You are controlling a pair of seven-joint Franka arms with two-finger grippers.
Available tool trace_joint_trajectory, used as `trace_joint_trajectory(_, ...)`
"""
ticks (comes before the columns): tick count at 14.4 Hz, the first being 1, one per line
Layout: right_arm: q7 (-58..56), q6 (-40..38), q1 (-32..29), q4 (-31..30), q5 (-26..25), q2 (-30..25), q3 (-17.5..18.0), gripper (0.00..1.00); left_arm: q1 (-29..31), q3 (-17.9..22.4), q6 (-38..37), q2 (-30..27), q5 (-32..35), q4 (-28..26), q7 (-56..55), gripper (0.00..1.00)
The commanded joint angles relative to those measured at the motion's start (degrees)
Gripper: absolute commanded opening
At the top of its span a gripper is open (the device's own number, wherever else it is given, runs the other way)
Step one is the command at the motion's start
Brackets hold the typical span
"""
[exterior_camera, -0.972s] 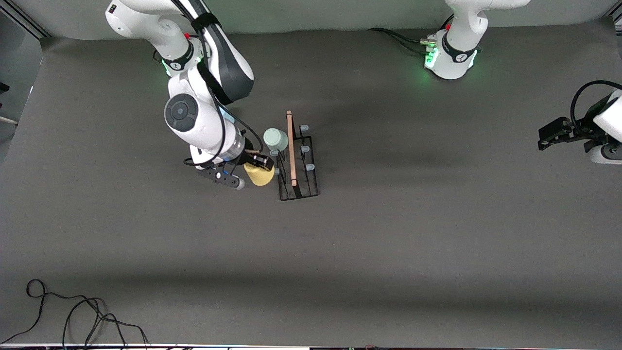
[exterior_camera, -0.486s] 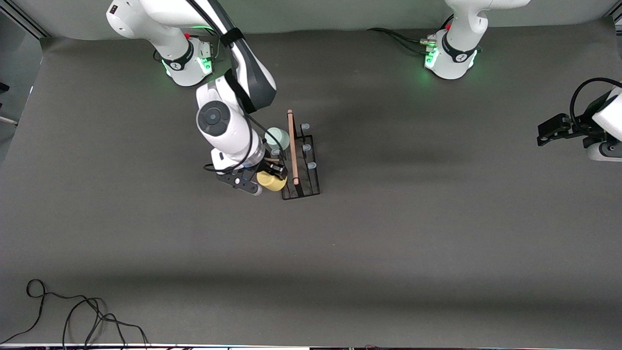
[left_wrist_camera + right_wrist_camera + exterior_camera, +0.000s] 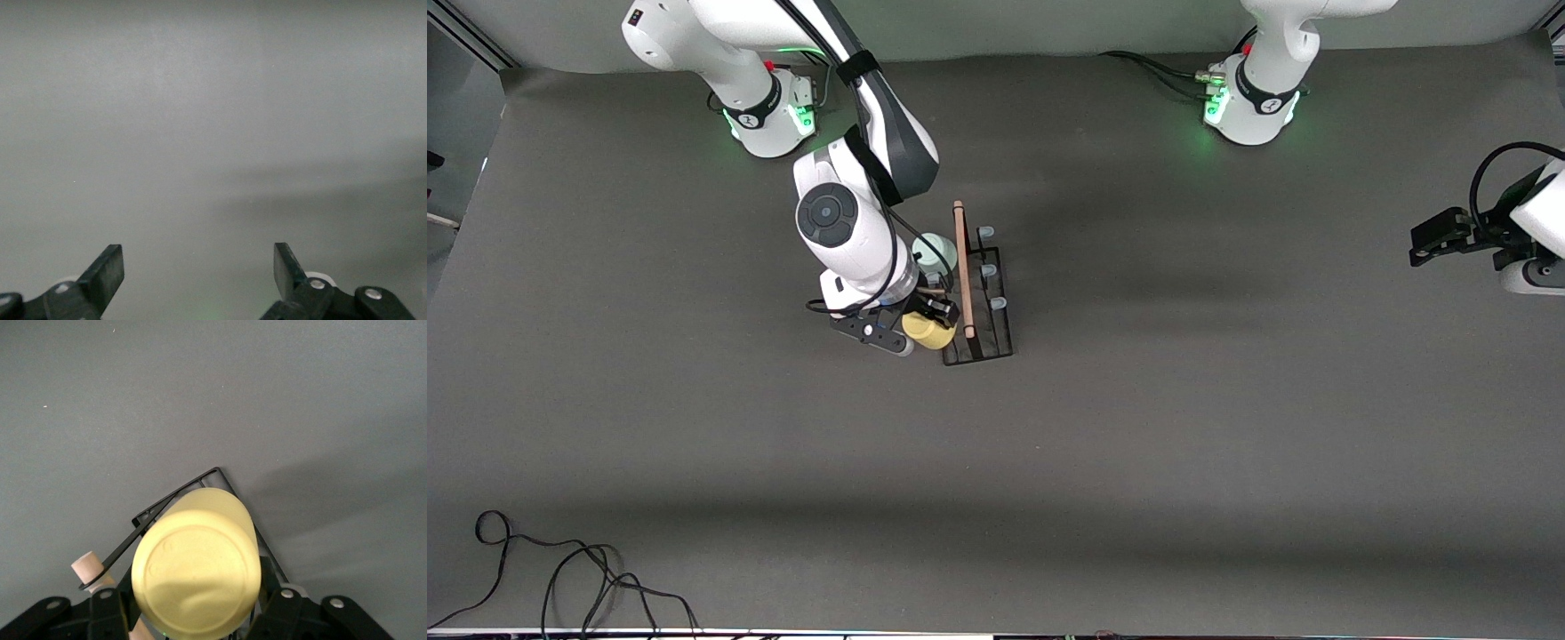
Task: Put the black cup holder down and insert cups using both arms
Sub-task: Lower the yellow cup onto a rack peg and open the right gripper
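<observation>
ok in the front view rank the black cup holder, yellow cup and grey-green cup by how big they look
1. black cup holder, clearly largest
2-3. yellow cup and grey-green cup: look alike, both partly hidden by the right arm, so unranked

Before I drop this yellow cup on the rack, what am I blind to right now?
- The peg under the yellow cup: right wrist view, cup covers it; front view, right gripper does.
- Pale grey-green cup: front view, partly covered by right arm.
- Blue cup: in no view.
- Left gripper: only bare table below.
</observation>
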Motion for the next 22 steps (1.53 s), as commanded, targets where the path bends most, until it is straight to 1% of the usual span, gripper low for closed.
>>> trace_joint_trajectory(1,1.7,-0.5,1.0,0.4,-0.1,-0.1,-0.4,0.0,-0.1,0.0,-2.1,-0.9,0.7,0.4,0.3,1.0)
trace_joint_trajectory(4,1.8,-0.3,2.0,0.3,0.0,1.3,-0.4,0.0,0.0,0.1,-3.6,-0.9,0.9,0.4,2.1,1.0)
trace_joint_trajectory(8,1.8,0.0,2.2,0.2,0.0,2.5,-0.4,0.0,0.0,0.1,-2.3,-0.9,0.8,0.4,1.5,1.0)
trace_joint_trajectory(9,1.8,-0.1,2.1,0.2,0.0,2.5,-0.4,0.28,0.0,0.2,-2.2,-0.9,0.7,0.5,1.4,1.0)
trace_joint_trajectory(10,1.8,-0.1,2.2,0.1,0.0,2.5,-0.4,0.95,0.0,0.4,-2.4,-0.9,0.8,0.5,1.4,1.0)
trace_joint_trajectory(11,1.7,-0.3,2.1,0.1,0.0,2.4,-0.5,1.0,0.0,0.4,-2.8,-0.9,0.8,0.5,1.4,1.0)
trace_joint_trajectory(15,0.7,-1.1,1.3,0.4,-0.7,1.2,-1.0,1.0,0.0,0.5,-2.9,-0.8,0.4,0.5,1.1,1.0)
trace_joint_trajectory(16,0.4,-3.1,1.0,0.9,-1.0,0.4,-1.2,1.0,0.0,0.5,-2.7,-0.7,0.4,0.5,1.0,1.0)
trace_joint_trajectory(18,-3.5,-9.6,0.5,3.7,-1.0,-0.8,-4.9,1.0,0.5,0.5,-2.2,-0.8,0.3,0.5,1.2,1.0)
trace_joint_trajectory(20,-9.5,-19.7,0.6,7.7,-1.0,-1.9,-9.9,1.0,2.3,0.4,-1.3,-0.8,0.2,0.5,2.0,1.0)
trace_joint_trajectory(22,-14.7,-27.7,0.7,11.3,-1.0,-3.3,-15.4,1.0,2.4,0.4,-1.6,-0.9,0.2,0.6,2.0,1.0)
